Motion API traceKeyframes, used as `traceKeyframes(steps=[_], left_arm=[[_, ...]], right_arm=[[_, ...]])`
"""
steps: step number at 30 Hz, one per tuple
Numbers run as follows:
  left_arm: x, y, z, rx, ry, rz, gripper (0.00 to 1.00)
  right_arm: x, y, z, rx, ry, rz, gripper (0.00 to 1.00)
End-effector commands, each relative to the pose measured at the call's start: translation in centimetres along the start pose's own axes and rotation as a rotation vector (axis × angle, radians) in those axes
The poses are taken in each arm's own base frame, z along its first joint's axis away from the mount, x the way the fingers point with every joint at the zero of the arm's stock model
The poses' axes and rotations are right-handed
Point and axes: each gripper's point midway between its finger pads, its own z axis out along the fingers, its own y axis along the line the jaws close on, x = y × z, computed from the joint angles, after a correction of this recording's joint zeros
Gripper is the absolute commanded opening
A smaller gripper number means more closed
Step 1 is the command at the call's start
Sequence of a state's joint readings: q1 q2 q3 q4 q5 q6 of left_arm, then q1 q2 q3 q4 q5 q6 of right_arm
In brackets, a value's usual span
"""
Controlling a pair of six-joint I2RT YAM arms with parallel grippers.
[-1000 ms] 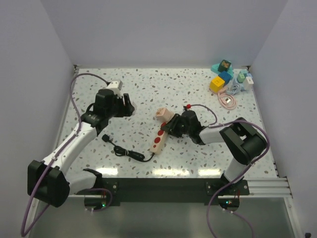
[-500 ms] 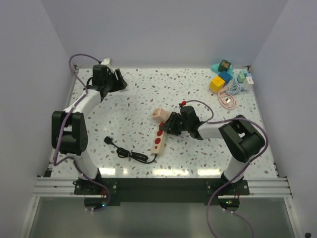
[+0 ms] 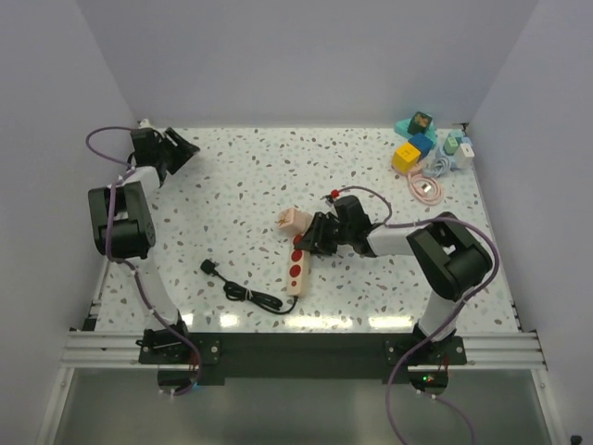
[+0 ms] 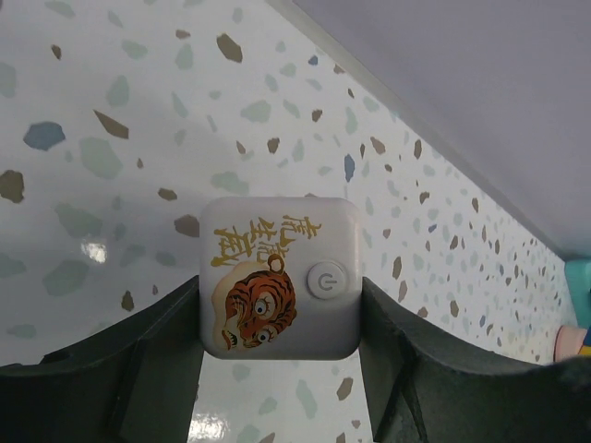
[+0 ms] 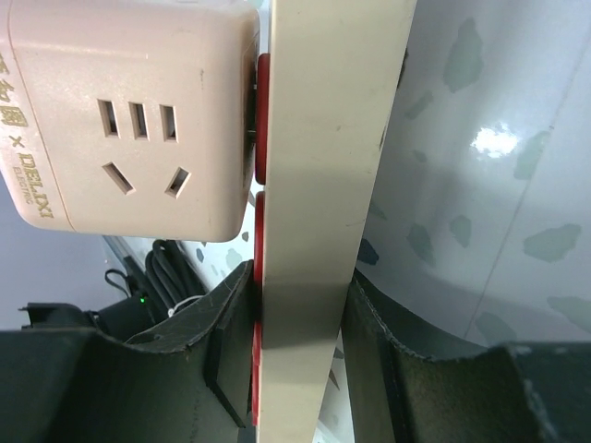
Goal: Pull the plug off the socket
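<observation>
At the far-left corner of the table [image 3: 259,176], the left arm stands folded up from its base, the forearm stretched toward the back wall and the wrist turned to the right along the back edge. The left gripper [image 3: 176,148] is partly open and clamped on a small white square block [image 4: 277,268]. Its dark fingers [image 4: 157,360] press against two opposite sides of the block. The block's face carries a tiger picture, gold characters and a round power button.

The right arm bends sharply at the elbow and lies low, with its forearm reaching leftward to the middle of the table. The right gripper [image 3: 313,236] is narrowed down and gripped on the socket [image 3: 296,273], one finger on each side of the long cream body near its far end. Just past the fingers, a pale pink cube adapter [image 3: 291,221] sits plugged into the far-end red outlet.

The plug [image 3: 208,267] lies flat on the table to the left of the socket, well apart from the red outlets. It is at the end of a thin black cord [image 3: 255,297] that curls away from the socket's near end. Neither gripper touches it.
</observation>
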State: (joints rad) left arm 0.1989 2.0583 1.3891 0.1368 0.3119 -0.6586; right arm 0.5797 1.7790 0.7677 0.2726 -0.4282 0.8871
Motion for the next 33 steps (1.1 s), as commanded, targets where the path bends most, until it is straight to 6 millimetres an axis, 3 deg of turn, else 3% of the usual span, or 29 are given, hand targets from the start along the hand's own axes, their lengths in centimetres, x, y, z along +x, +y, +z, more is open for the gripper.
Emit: traceKeyframes(steps=[1,6,10,14,16,19,23,28,33], left_arm=[[-5.4,-3.9,0.1,0.169,-0.128,-0.045,0.0],[-4.1,-1.6,-1.8,0.082,-0.091,-0.102,0.0],[-1.3,0.9,-5.8,-0.026,-0.012,-0.075,0.0],[-1.6,3.3,-11.0,-0.145,-0.012,-0.087,0.0],[-0.8,2.9,-13.1,-0.142,0.018,-0.127,0.0],[3.1,3.1,-16.4,-0.178,0.083,-0.183,0.0],[7.9,5.1,-20.3,-0.281,0.131,-0.227,0.0],[11.5,7.6,-22.9,-0.374,0.115,-0.242,0.0],[12.5,10.7,-23.8,-0.469,0.078,-0.267,0.0]], right_arm=[[4.2,-5.2,0.2,0.178,0.166,0.009,0.0],[4.0,-5.2,0.7,0.181,0.19,-0.011,0.0],[3.9,-5.1,0.9,0.175,0.195,-0.004,0.0],[4.1,-5.1,1.2,0.167,0.207,0.0,0.0],[4.3,-5.0,1.4,0.162,0.224,0.006,0.0],[4.0,-4.8,1.4,0.162,0.225,-0.009,0.0],[3.4,-4.5,1.7,0.162,0.226,-0.027,0.0],[3.2,-4.1,1.9,0.156,0.239,-0.036,0.0],[3.3,-4.2,1.8,0.158,0.246,-0.051,0.0]])
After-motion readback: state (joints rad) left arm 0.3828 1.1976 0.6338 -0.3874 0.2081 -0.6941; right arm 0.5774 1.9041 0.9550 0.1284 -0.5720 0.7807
